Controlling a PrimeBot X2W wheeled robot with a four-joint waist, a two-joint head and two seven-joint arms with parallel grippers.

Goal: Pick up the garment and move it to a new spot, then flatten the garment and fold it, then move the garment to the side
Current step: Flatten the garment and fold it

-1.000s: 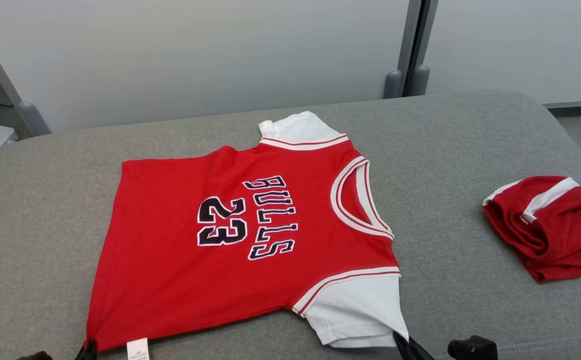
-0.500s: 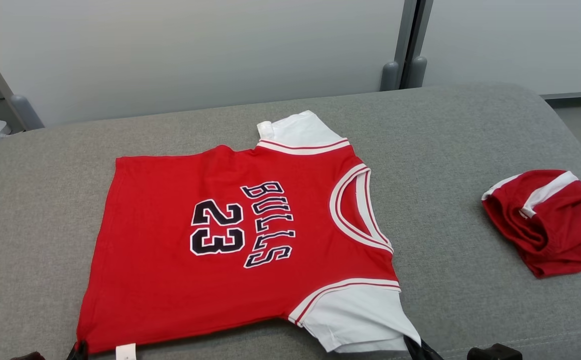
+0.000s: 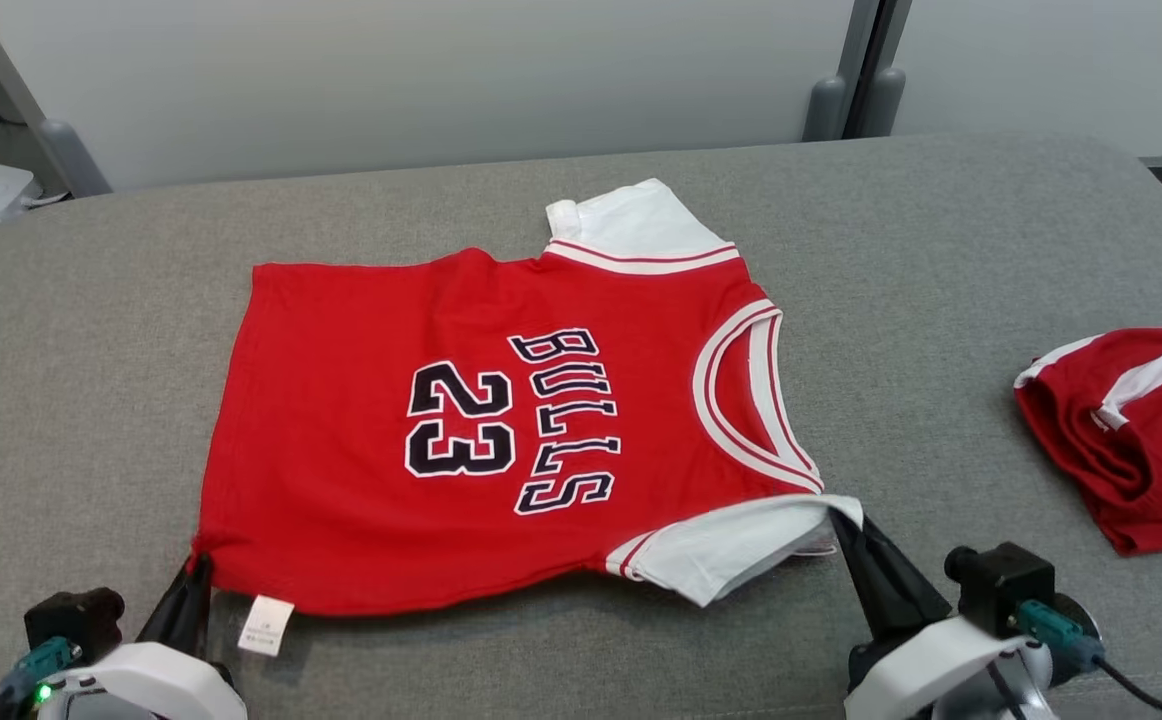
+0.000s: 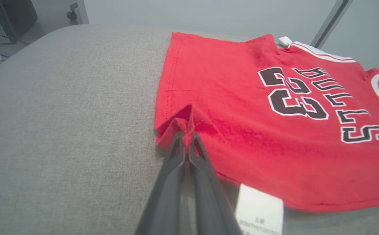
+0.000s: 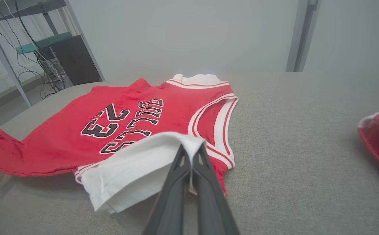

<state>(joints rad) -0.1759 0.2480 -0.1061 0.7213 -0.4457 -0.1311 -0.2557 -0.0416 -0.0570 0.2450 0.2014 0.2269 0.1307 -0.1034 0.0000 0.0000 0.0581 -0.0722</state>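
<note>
Sleeve (image 3: 731,545) of jersey (image 3: 341,500) raised — red bundle (image 3: 1131,440) apart.

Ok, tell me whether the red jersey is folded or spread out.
Spread out, not yet folded: the jersey lies face up, lettering fully showing. The left gripper pinches its hem corner, the right gripper its near sleeve.

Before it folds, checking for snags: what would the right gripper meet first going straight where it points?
The right gripper, shut on the white fabric sleeve, would likely push straight into the red Bulls jersey near its neckline.
</note>
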